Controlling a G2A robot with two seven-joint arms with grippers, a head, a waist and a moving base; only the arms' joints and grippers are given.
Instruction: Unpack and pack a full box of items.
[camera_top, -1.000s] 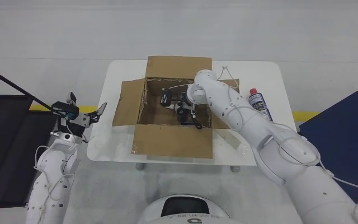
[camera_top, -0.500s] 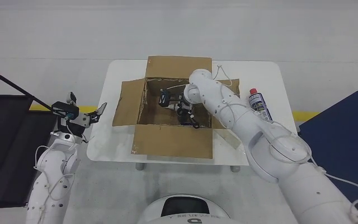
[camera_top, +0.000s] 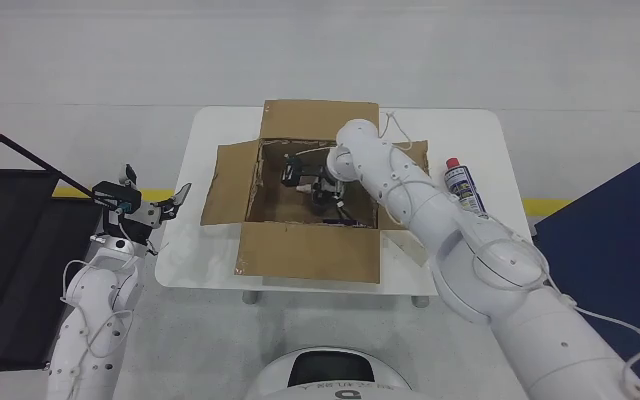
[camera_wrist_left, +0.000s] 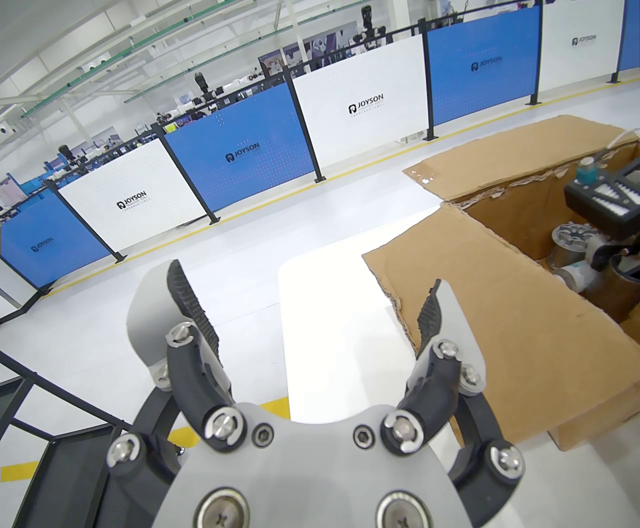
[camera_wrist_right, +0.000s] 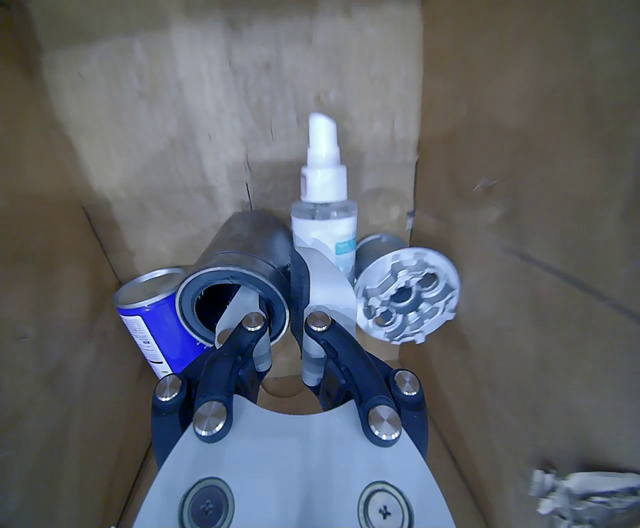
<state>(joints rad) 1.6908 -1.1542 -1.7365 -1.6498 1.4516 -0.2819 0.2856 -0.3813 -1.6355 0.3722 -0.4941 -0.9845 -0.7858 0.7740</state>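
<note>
An open cardboard box (camera_top: 310, 252) stands on the white table (camera_top: 200, 250). My right gripper (camera_wrist_right: 281, 280) is down inside the box (camera_wrist_right: 500, 250), shut on the wall of a dark metal cylinder (camera_wrist_right: 245, 245), with one finger inside its bore and one outside. Beside the cylinder are a clear spray bottle (camera_wrist_right: 325, 220), a blue can (camera_wrist_right: 142, 320) and a grey cast metal part (camera_wrist_right: 406, 302). In the top view the right gripper (camera_top: 320, 190) sits mid-box. My left gripper (camera_wrist_left: 305, 295) hangs open and holds nothing, just off the table's left edge (camera_top: 155, 203).
A red-capped spray can (camera_top: 462, 184) lies on the table to the right of the box. The box flaps are folded outward on all sides. A dark frame (camera_top: 30, 250) stands on the floor to the left of the table.
My right gripper has shifted a little toward the far left inside the box, with the dark cylinder in it. The left arm has not moved.
</note>
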